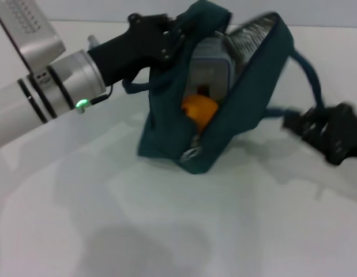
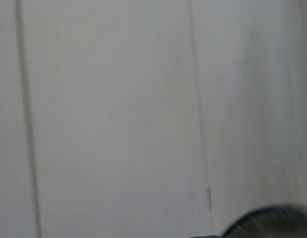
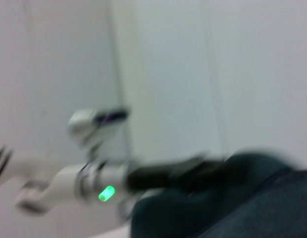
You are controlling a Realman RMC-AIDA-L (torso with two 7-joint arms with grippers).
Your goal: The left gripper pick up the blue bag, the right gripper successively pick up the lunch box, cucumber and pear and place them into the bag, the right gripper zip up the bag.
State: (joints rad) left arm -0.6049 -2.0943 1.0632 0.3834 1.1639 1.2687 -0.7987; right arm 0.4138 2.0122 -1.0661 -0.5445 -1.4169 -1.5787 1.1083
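Zipping step next: blue bag [image 1: 247,109] pinched by left tool [image 1: 175,32]; right tool [image 1: 316,127], state unclear, needs zipper pull [image 1: 191,153]

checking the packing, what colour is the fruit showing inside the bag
Orange-yellow: the pear, clearest in the head view.

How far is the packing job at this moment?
Done: the lunch box and pear sit inside the blue bag; the cucumber is not visible. In hand: the left gripper holds the bag's top edge. Left: the zipper is open; the right gripper is beside the bag.
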